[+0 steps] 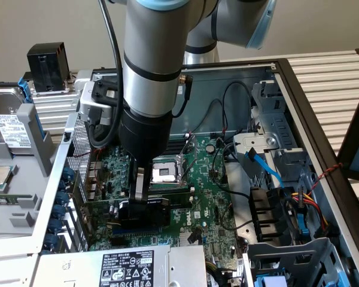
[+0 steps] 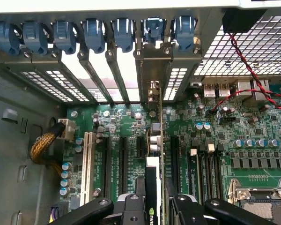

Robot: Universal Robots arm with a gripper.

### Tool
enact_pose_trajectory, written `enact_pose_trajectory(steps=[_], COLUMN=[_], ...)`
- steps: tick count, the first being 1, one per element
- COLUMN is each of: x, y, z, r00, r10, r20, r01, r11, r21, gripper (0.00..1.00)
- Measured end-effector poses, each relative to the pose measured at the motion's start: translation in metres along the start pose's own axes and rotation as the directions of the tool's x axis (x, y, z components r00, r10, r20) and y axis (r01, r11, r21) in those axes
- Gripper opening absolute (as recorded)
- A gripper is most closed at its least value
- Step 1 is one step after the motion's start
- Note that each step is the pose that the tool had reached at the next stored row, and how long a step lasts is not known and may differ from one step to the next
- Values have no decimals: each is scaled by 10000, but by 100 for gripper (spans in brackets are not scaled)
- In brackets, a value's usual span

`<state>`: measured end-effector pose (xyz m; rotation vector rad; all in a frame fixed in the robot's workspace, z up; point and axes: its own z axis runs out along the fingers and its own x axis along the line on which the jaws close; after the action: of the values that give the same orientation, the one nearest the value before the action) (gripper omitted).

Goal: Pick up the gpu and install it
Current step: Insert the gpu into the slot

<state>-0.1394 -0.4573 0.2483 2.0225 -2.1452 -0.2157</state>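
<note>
The gpu [image 1: 142, 213] stands on edge low over the green motherboard [image 1: 209, 191], its black shroud facing the exterior camera. My gripper [image 1: 141, 186] reaches straight down into the open computer case and is shut on the card's top edge. In the wrist view the gpu [image 2: 154, 154] appears edge-on between my two black fingers [image 2: 136, 206], in line with a black expansion slot. Its silver bracket [image 2: 152, 89] reaches toward the rear slot openings. I cannot tell whether the card's edge sits in the slot.
The CPU socket [image 1: 166, 171] lies just behind the card. Blue retaining clips [image 2: 93, 33] line the case's rear wall. A red-black wire [image 2: 246, 63], a blue cable [image 1: 264, 166] and the drive cage [image 1: 287, 221] crowd the exterior view's right. The power supply [image 1: 131, 266] sits in front.
</note>
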Motion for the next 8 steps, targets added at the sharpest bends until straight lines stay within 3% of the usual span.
enact_pose_trajectory(steps=[8], x=[0], y=[18], z=[6], r00=[10000], r10=[12], r20=[-4], r01=[-12], r11=[10000], r21=[-8], gripper=[27])
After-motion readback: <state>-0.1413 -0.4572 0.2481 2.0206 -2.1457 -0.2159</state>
